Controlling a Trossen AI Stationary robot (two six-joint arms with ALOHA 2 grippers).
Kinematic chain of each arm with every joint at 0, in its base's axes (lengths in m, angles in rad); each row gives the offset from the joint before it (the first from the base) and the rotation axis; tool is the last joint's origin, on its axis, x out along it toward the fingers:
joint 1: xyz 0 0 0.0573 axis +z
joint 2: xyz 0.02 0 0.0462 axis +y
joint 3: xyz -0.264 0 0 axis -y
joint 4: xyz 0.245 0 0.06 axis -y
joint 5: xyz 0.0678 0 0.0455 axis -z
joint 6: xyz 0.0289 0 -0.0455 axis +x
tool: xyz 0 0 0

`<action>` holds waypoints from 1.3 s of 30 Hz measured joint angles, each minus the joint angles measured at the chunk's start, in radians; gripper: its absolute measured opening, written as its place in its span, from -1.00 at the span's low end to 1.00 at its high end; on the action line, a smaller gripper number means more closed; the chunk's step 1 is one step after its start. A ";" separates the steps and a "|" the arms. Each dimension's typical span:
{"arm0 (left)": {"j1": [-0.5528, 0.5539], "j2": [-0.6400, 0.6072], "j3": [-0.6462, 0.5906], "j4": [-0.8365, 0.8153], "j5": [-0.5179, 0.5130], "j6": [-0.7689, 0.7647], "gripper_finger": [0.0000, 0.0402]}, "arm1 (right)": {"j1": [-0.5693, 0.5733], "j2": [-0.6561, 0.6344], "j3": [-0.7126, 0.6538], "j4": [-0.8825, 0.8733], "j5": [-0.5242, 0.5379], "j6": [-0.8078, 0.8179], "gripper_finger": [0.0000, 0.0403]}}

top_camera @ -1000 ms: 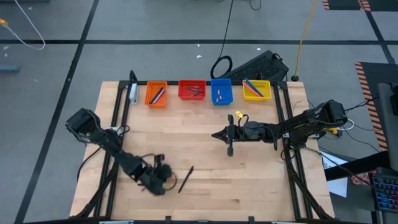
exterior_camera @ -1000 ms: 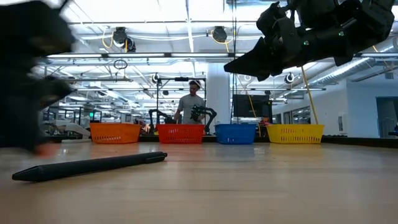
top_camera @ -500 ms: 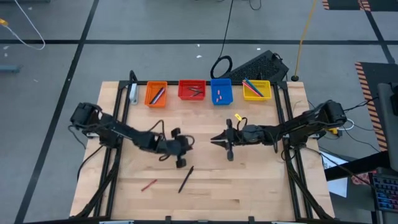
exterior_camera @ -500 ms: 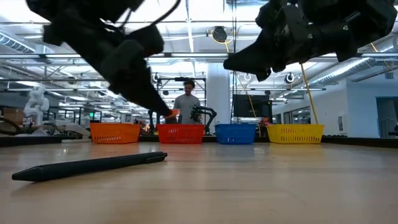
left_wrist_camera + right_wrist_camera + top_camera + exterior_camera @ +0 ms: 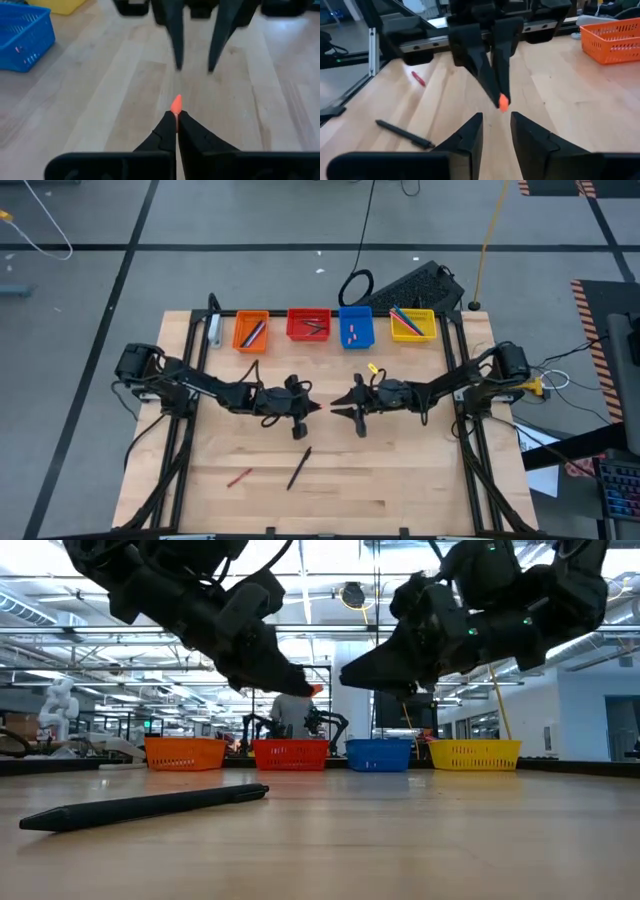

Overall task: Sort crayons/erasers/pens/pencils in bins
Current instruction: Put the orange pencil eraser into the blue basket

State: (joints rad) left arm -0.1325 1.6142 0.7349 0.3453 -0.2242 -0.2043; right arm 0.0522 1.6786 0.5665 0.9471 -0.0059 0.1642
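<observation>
I have both arms out over the middle of the table, tip to tip. My left gripper is clenched on a small orange-red piece, which pokes out just past the closed fingertips; I read it as a crayon or eraser tip, but I cannot tell which. My right gripper faces it from the other side with its jaws released, a clear gap between the two fingers, and the orange-red piece sits just ahead of that gap, apart from them. Both grippers hang above the wood, not touching it.

Still lying on the table, on the near side, are a dark pen or pencil, tilted, and a short red crayon a little to its left.

Along the far edge I see the four bins in a row: the orange bin with a couple of sticks in it, the red bin with dark sticks, the blue bin with small pink bits, and the yellow bin with coloured sticks.

In the low view a person stands in the room behind the red bin.
</observation>
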 joint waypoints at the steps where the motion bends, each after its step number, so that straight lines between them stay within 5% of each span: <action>1: 0.000 0.000 0.000 0.007 0.000 0.000 -0.97 | 0.000 0.011 0.011 0.000 0.000 0.000 -0.53; 11: 0.000 0.000 0.000 0.038 0.006 0.001 -0.96 | 0.000 0.085 0.081 0.005 0.002 -0.014 -0.62; 19: -0.001 0.000 0.000 0.060 0.006 0.017 -0.97 | 0.000 0.085 0.081 0.011 0.011 -0.015 -0.95; 26: 0.000 0.000 0.000 0.065 -0.017 0.019 -0.91 | 0.000 0.083 0.081 0.012 0.035 -0.010 -0.96; 39: 0.000 -0.265 0.002 -0.239 -0.039 -0.007 -0.20 | -0.022 0.035 0.094 -0.023 0.058 -0.015 -0.99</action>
State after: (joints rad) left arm -0.1325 1.3492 0.7368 0.1063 -0.2633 -0.2113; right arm 0.0301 1.7140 0.6605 0.9244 0.0518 0.1497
